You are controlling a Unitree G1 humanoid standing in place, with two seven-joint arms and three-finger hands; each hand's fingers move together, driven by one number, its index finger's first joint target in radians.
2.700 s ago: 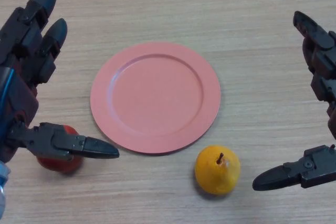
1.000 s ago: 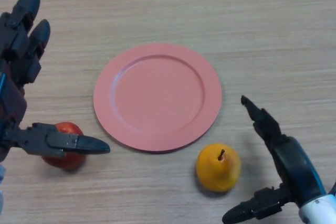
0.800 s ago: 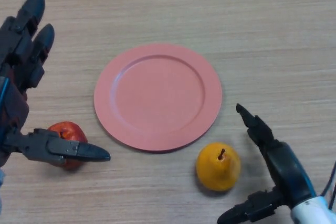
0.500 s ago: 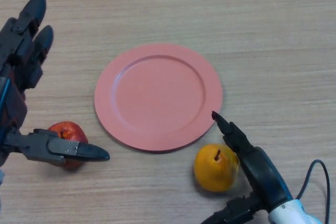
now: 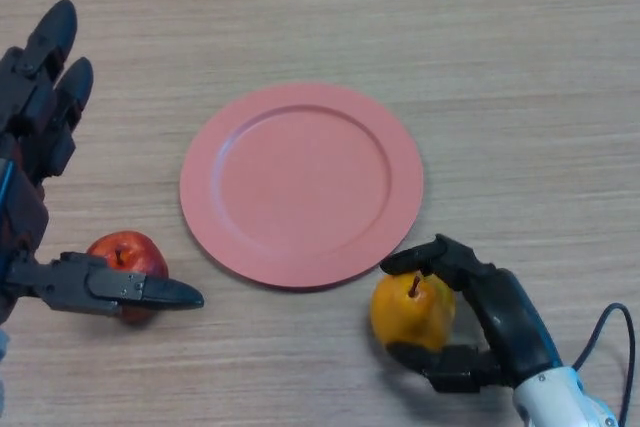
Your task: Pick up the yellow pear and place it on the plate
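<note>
The yellow pear (image 5: 408, 314) stands on the wooden table just below the lower right rim of the pink plate (image 5: 301, 183). My right hand (image 5: 492, 317) is around the pear, with fingers curled over its top and the thumb under its near side. My left hand (image 5: 35, 187) is open at the left edge, fingers straight, thumb reaching out in front of a red apple.
A red apple (image 5: 125, 257) lies on the table left of the plate, partly behind my left thumb. The plate holds nothing.
My right hand came in from the right, lowered beside the pear and closed its fingers and thumb round it. The left hand shifted slightly. The pear stays in place.
</note>
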